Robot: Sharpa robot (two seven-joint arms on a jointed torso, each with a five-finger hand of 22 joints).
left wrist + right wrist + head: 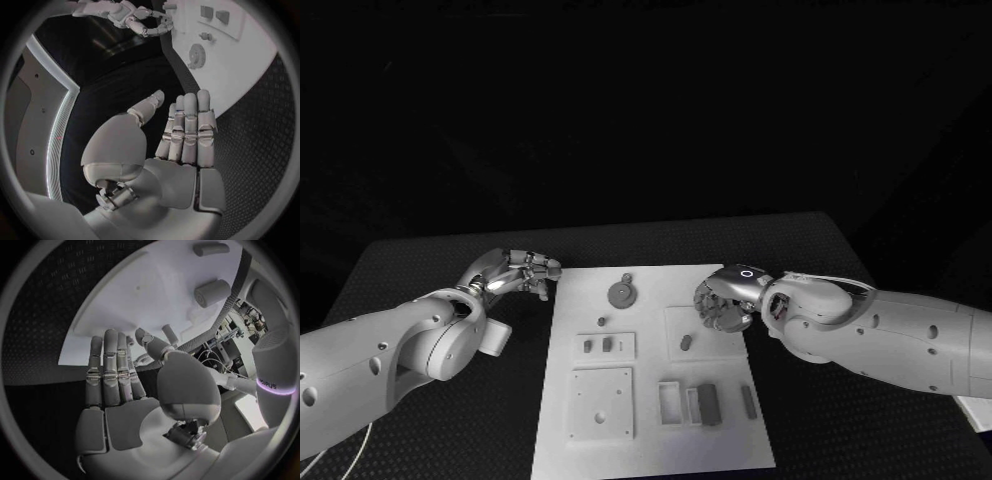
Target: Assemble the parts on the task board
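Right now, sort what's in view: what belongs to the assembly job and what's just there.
Job:
- task board
- round gear-like part
- small oval part
- dark bar parts
- left hand, holding nothing
- right hand, holding nothing

Just there:
- black table
- white cable

White task board [661, 440] lies flat mid-table, long side running near to far. Grey parts on it: round gear [623, 293] w/ tab at far end, small peg [687, 342] right of centre, upright blocks [708, 404] left of centre.

One task board [653, 420], two hands, left [516, 272] and right [728, 300], both empty.
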